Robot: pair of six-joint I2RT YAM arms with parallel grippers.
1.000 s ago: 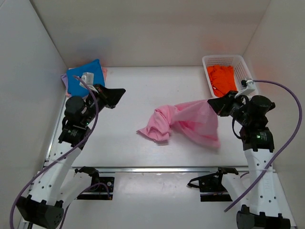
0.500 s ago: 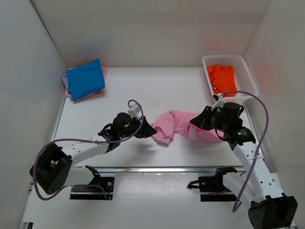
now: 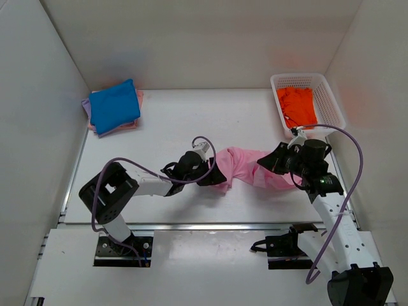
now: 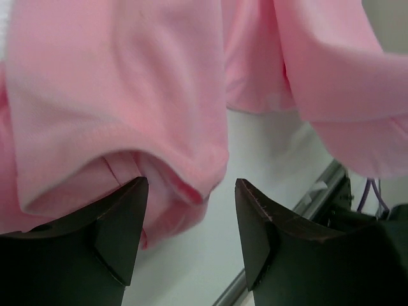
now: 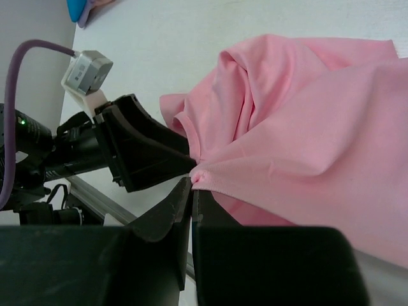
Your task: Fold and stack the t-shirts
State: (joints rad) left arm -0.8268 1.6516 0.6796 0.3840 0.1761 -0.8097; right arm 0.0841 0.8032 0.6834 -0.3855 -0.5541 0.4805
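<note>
A crumpled light pink t-shirt (image 3: 245,167) lies mid-table. My left gripper (image 3: 215,176) stands open at its left end; in the left wrist view (image 4: 191,191) a hanging fold of the pink t-shirt (image 4: 127,95) dips between the spread fingers without being pinched. My right gripper (image 3: 266,163) is shut on a hem of the shirt's right part, and the right wrist view shows the pinch (image 5: 193,180) on the pink cloth (image 5: 306,127). A folded bright blue t-shirt (image 3: 115,105) tops a stack at the back left. An orange t-shirt (image 3: 296,105) lies in the basket.
The white lattice basket (image 3: 275,80) stands at the back right, close behind my right arm. Lavender and pink edges (image 3: 87,111) peek out under the blue shirt. White walls close in the table on three sides. A metal rail (image 3: 210,225) runs along the near edge.
My left arm swung from the back-left stack to the pink shirt's left end and its gripper opened. My right gripper, still shut on the shirt, came down and left, bunching the cloth.
</note>
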